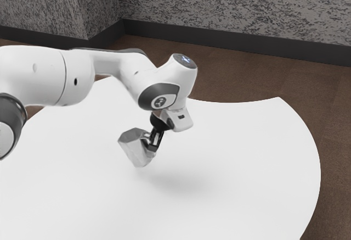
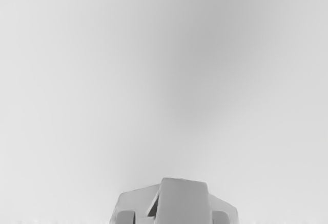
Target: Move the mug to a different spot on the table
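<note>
We have the mug point(image 1: 134, 148) off the table point(image 1: 247, 157): it hangs in the air above the table's middle, tilted, and a soft shadow point(image 1: 175, 182) lies on the table beneath it, apart from the mug itself, so nothing touches the surface. Our gripper point(image 1: 153, 141) is pinching the mug, its black fingers closed on the handle at its side, and from the wrist the mug point(image 2: 177, 203) shows as a grey faceted block just under our hand with bare table point(image 2: 154, 80) beyond it. We judge the step in hand to be the carry, with the set-down to follow. To do it well we should travel level above the table at an even pace, since a hold on the handle lets the mug swing or slip if we jerk. We pick a spot on the table well inside its curved edge, bring the wrist round so the mug's base faces the table, and lower slowly until base and shadow meet. Only when the mug rests on the table do we part the fingers, then lift straight up so we do not drag or tip it.
</note>
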